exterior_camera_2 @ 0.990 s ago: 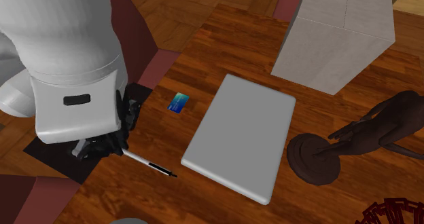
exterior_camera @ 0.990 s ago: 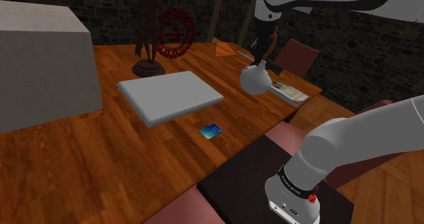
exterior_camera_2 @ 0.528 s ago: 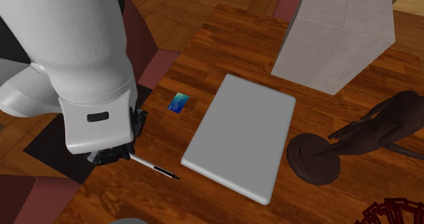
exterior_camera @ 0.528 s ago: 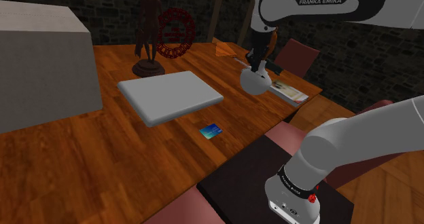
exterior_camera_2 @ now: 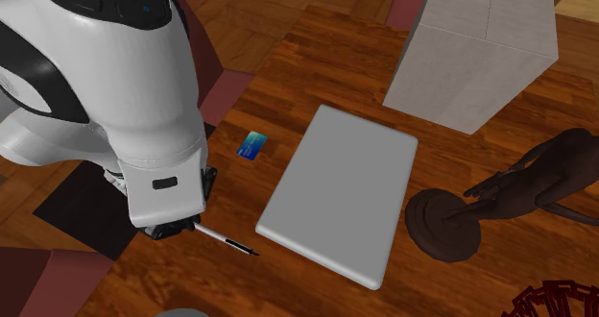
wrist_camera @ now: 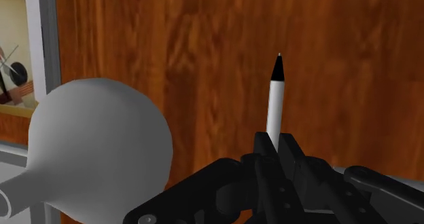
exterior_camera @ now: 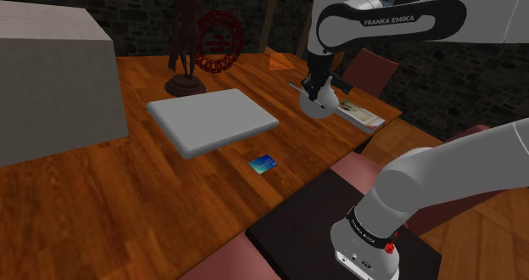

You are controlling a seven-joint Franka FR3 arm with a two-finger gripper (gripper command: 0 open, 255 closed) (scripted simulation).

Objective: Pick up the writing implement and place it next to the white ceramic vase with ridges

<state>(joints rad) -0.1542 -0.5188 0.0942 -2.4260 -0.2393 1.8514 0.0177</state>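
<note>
My gripper [wrist_camera: 275, 146] is shut on a white pen [wrist_camera: 274, 102] with a black tip, which sticks out past the fingertips over the wooden table [wrist_camera: 204, 46]. Close beside the pen lies a plain grey-white round vase [wrist_camera: 95, 148] with a narrow neck; no ridges show on it. In the shoulder view the gripper [exterior_camera: 315, 86] hangs right at the vase [exterior_camera: 320, 109], near the table's far right side. In the second exterior view the pen [exterior_camera_2: 228, 240] pokes out from under the white hand just above the wood.
A flat grey slab [exterior_camera: 212, 121] lies mid-table with a small blue card [exterior_camera: 264, 164] in front of it. A dark statue [exterior_camera: 185, 41], a red wheel-like ornament [exterior_camera: 219, 41] and a big grey box [exterior_camera: 51, 75] stand behind. A magazine [exterior_camera: 360, 115] lies by the vase.
The arm has swung lower and carried the pen along; in the second exterior view hand and pen have shifted slightly right. The vase stays where it was.
</note>
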